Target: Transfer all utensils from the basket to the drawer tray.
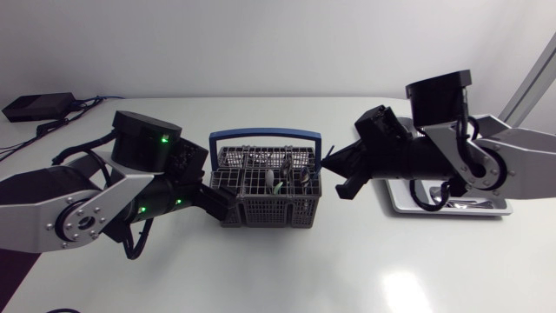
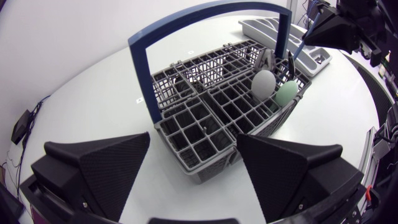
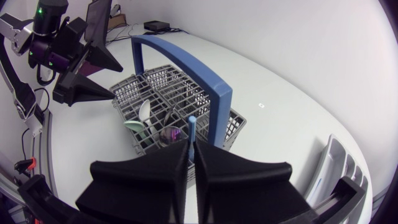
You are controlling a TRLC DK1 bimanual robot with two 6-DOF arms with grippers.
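A grey wire basket (image 1: 261, 196) with a blue handle (image 1: 265, 135) stands mid-table. It holds a white spoon (image 2: 263, 81), a green spoon (image 2: 287, 93) and other utensils at its right end. My right gripper (image 3: 192, 152) is over that end, shut on the thin blue handle of a utensil (image 3: 192, 127) that stands upright in the basket. In the head view this gripper (image 1: 334, 169) sits at the basket's right edge. My left gripper (image 2: 196, 171) is open at the basket's left end, one finger (image 2: 99, 168) to each side of its corner. The grey drawer tray (image 1: 452, 207) lies under my right arm.
A black box with cables (image 1: 35, 106) rests at the far left of the table. The tray's compartments (image 2: 261, 28) show just beyond the basket in the left wrist view.
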